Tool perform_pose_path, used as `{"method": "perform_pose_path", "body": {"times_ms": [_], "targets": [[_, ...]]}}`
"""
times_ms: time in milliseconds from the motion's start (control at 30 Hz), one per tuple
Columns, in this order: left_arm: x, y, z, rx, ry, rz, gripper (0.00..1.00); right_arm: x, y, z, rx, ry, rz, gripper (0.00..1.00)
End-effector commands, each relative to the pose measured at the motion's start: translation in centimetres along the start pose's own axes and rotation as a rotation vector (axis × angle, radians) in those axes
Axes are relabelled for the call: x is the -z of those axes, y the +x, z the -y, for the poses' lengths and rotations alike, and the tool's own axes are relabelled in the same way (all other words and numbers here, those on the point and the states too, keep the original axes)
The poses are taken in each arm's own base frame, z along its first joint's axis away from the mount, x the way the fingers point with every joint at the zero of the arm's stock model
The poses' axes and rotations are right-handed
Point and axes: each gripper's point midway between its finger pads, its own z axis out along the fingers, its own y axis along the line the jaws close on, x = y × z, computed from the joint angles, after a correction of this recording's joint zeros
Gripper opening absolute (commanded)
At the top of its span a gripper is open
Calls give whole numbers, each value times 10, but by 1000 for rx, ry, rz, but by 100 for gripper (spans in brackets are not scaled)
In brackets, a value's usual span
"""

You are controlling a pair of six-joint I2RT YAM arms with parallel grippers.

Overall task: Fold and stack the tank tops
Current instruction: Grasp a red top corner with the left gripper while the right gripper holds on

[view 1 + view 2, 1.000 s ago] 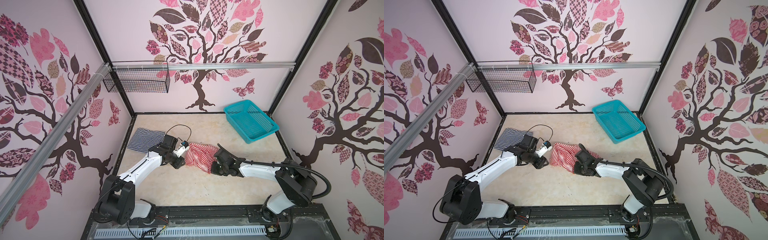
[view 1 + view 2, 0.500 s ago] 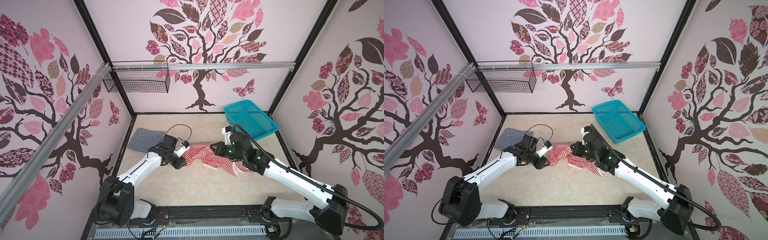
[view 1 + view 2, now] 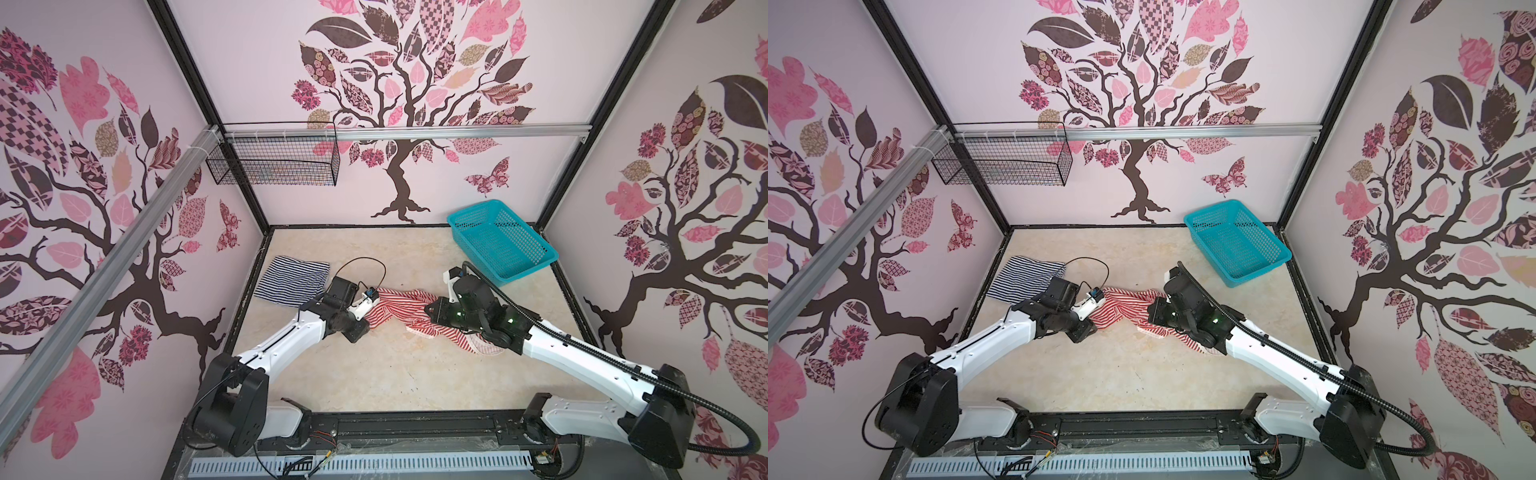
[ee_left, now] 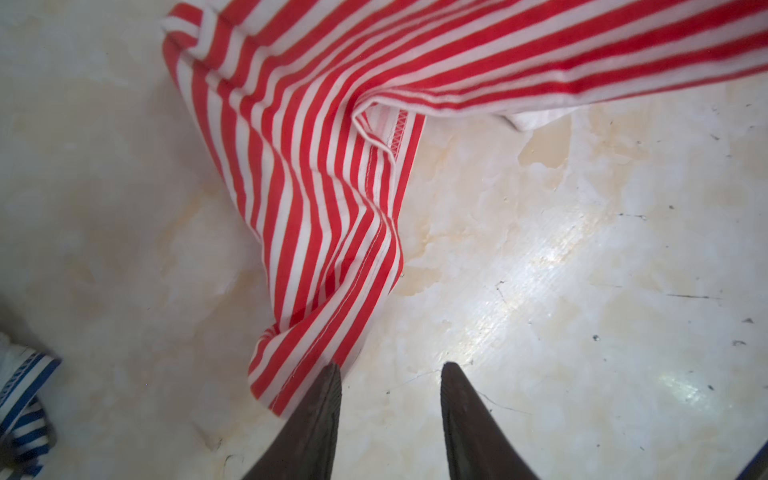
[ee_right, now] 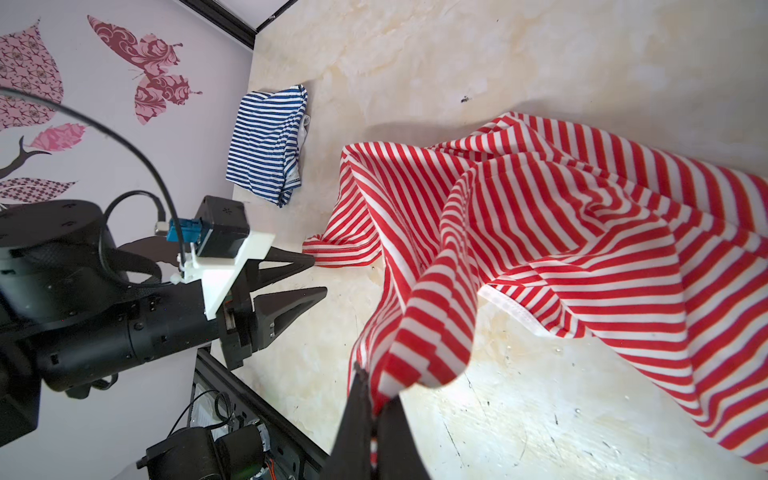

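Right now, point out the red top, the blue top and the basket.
Red top point(image 5: 561, 232): right wrist view, middle of the draped cloth.
Blue top point(image 3: 291, 280): in a top view, middle of the folded cloth.
Basket point(image 3: 498, 241): in a top view, bare mesh floor.

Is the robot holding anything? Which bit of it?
Yes. The right tool pinches a bunched fold of the red-and-white tank top, which hangs from it. The left tool is open and holds nothing.

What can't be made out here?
- red-and-white top: one end hidden under the right arm, top views.
- navy-and-white top: cut by the frame edge, left wrist view.
- wire basket contents: too small and meshed over, top views.
- right gripper fingers: tips buried in cloth, right wrist view.
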Motion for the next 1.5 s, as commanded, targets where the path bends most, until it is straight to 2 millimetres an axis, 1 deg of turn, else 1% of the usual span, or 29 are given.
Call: {"method": "perform_pose_path", "body": {"times_ms": [0,67,167,233,300,400,467,533,667,767,867,1167,1367,1467], "targets": [[18,-10,-16,-12,-112,77,45,0,-6,-5,8,-1,13,1],[18,-7,-19,-10,-135,66,46,0,-5,-5,5,-4,10,1],[14,-1,-28,6,-166,46,46,-2,-2,-3,0,-8,2,1],[13,0,-30,23,-167,52,46,-3,-1,-2,-1,-7,0,2],[9,2,-35,44,-174,47,49,-3,0,-1,0,-5,-2,2],[6,3,-51,132,-174,50,52,-2,1,-1,0,-6,-3,2],[8,0,-55,199,-110,82,54,-2,1,0,0,-7,-5,2],[8,-2,-53,222,-66,85,54,-2,2,0,-1,-7,-6,2],[2,-6,-37,238,57,62,55,-3,2,0,0,-7,-7,2],[-2,-5,-35,258,86,43,55,-3,1,-1,2,-9,-5,2],[-1,-4,-32,278,113,43,55,-4,1,0,2,-6,-7,2],[-8,5,-38,320,116,15,55,-6,0,-1,11,-10,-19,2],[-14,2,-34,331,179,29,54,-7,-2,-4,14,-15,-21,2],[-18,-2,-37,357,209,42,53,-4,-4,-7,13,-19,-15,2]]}}
